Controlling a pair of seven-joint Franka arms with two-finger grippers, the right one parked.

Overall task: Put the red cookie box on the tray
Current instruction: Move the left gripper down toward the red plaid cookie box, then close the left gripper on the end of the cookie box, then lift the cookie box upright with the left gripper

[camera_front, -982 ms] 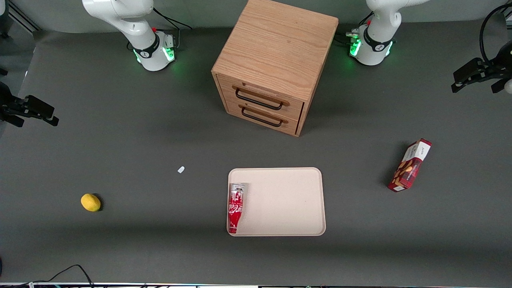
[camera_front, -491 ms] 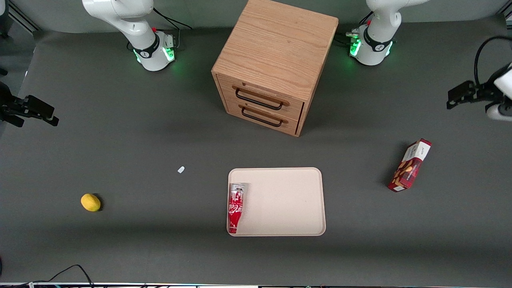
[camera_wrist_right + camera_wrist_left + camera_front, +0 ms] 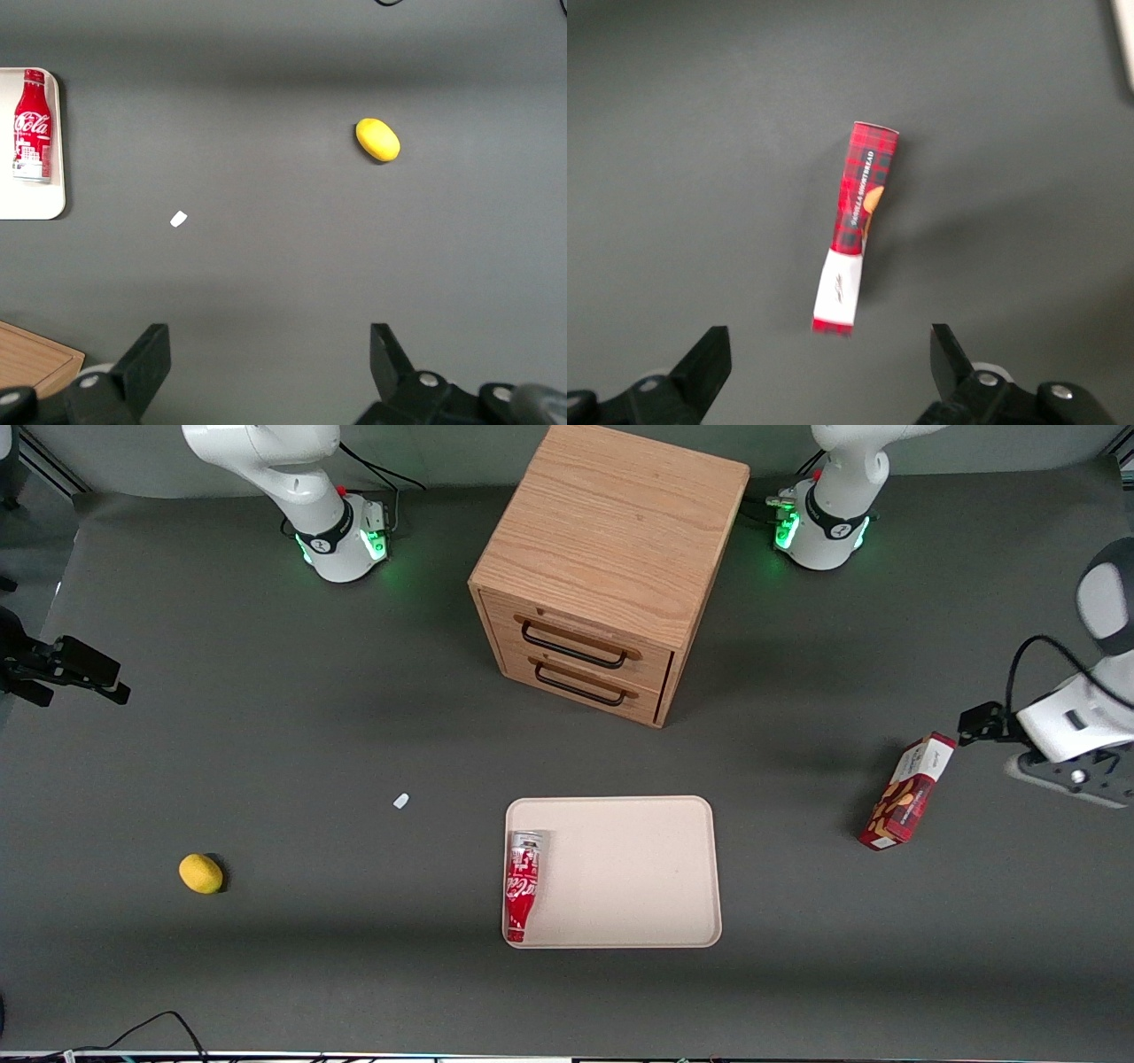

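gripper (image 3: 828, 354): fingers spread wide, above the table, holding nothing | red cookie box (image 3: 907, 791): on the table (white end nearest the gripper) | tray (image 3: 638, 868): well apart

The tool (image 3: 830, 354) shows only its two dark fingertips (image 3: 709, 354) in the left wrist view, the rest cut by the picture's edge. From the front, the working arm's wrist (image 3: 1076, 726) runs off the frame, and the tool's fingers cannot be clearly made out there. The red cookie box (image 3: 907, 790) carries small print on its white end panel, too small to read (same in the wrist view). The tray (image 3: 35, 208) is cut by the edge in the right wrist view, as is a corner of the wooden cabinet (image 3: 31, 359). A tiny white scrap (image 3: 400, 801) on the tabletop (image 3: 266, 735) is too small to identify.
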